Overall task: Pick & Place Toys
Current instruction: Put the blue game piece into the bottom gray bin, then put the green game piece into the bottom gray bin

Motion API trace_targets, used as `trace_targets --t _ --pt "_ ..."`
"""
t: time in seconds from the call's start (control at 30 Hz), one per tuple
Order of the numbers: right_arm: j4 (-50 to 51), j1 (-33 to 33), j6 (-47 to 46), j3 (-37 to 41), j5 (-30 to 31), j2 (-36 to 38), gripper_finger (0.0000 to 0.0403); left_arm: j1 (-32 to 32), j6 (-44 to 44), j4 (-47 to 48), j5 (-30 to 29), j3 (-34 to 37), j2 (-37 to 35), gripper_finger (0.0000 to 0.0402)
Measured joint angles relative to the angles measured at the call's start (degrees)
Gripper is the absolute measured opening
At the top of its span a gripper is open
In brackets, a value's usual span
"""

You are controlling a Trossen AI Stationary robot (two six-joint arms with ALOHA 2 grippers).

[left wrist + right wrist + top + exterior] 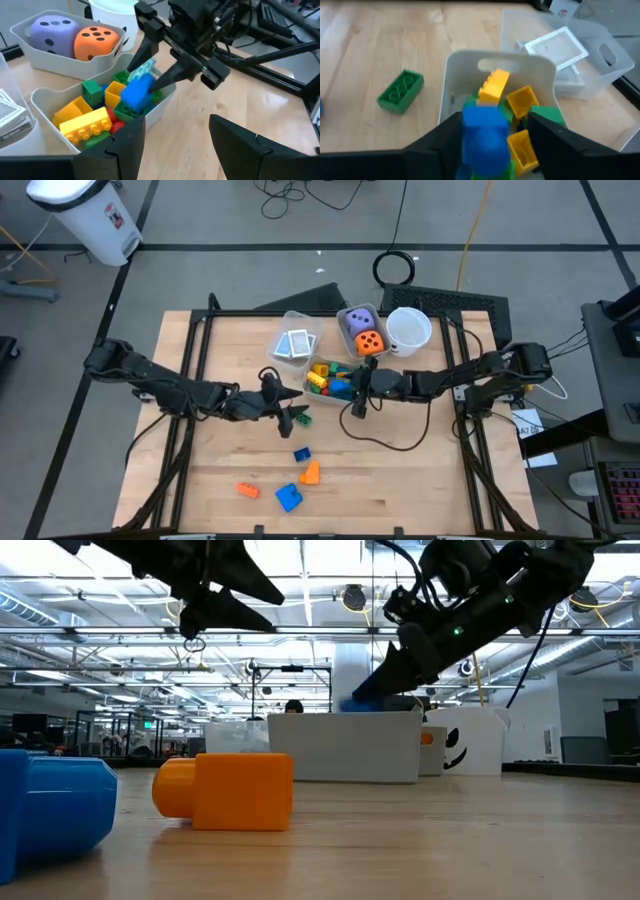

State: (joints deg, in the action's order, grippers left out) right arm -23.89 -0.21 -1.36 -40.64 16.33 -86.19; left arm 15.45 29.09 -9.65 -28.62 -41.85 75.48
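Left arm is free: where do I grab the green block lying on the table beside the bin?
Come straight down with the left pincer and close across the green block's two long sides at mid-length. It lies flat, studs up, apart from the bin.

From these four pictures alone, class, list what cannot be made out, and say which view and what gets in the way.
- Right gripper: in the left wrist view a blue block sits between its fingers over the block bin; whether they still pinch it is unclear.
- Card pattern: too small in the high view.
- Bin contents: the low view shows only the bin walls.
- Blue block at the low view's left: cut off by the edge.
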Motion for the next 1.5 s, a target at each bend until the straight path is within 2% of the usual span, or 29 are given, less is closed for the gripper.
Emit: trace_targets --t 0.23,0.4,0.57,0.7,0.93,1.07,1.13,1.27,1.37,1.5 --pt "-1.93 0.09 -0.95 0.00 0.00 0.32 0.0281 -0.36 1.29 2.28 0.09 0.00 0.31 0.0228" --pt "-3.16 1.16 -0.18 -0.02 -0.07 0.85 0.0309 -0.05 3.52 8.62 1.89 0.00 0.31 0.0228" --pt "-4.44 2.31 2.48 0.00 -0.10 0.83 0.0312 0.02 1.14 13.61 2.60 0.02 3.16 0.0228" --pt "-4.78 2.54 2.65 0.00 -0.10 0.81 0.0309 -0.01 -3.22 12.88 3.23 0.00 7.57 0.0228" --pt "-4.70 2.56 2.68 0.00 -0.12 0.81 0.0298 -1.22 -20.42 12.16 4.18 0.00 11.58 0.0228" --pt "-4.73 2.56 2.79 0.00 -0.14 0.81 0.0299 -2.14 -20.47 9.53 8.03 0.00 11.58 0.0228" --pt "-4.59 2.56 4.12 0.00 -0.14 0.81 0.0299 -2.75 -17.45 8.07 8.79 0.00 11.56 0.0228" --pt "-4.49 2.56 5.45 0.00 -0.23 1.01 0.0297 -4.46 -14.55 8.34 13.93 0.00 11.56 0.0235" --pt "-4.32 2.56 5.50 -0.03 -2.61 2.03 0.0298 -4.89 -18.36 9.36 14.52 0.00 11.56 0.0254" --pt "-4.21 2.58 5.50 -0.04 -5.54 3.46 0.0298 -6.05 -25.52 13.51 18.39 -0.02 11.56 0.0284"
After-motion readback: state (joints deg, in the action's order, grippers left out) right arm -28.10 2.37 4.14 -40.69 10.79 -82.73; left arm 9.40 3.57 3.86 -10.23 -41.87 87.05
